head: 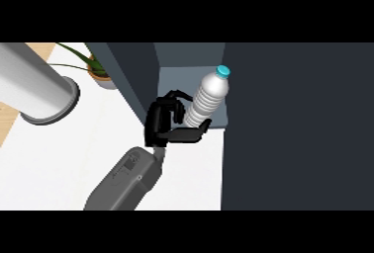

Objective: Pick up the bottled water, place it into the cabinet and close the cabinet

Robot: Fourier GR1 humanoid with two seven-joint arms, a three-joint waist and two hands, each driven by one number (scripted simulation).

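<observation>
Standing well to the hand's left are a grey cylinder [36,84] and a potted plant [96,66] on the white counter [87,143]. One black hand [166,123], which side I cannot tell, curls its fingers and thumb round the lower part of the bottled water [208,99]. Its long axis runs nearly upright, blue cap [223,70] pointing up and slightly right, inside the dark cabinet [292,123] opening.

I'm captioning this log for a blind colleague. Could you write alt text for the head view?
A black hand on a grey forearm holds an upright bottled water with a blue cap at the open front of a dark cabinet. To the left, on the white counter, stand a large grey cylinder and a potted plant.
</observation>
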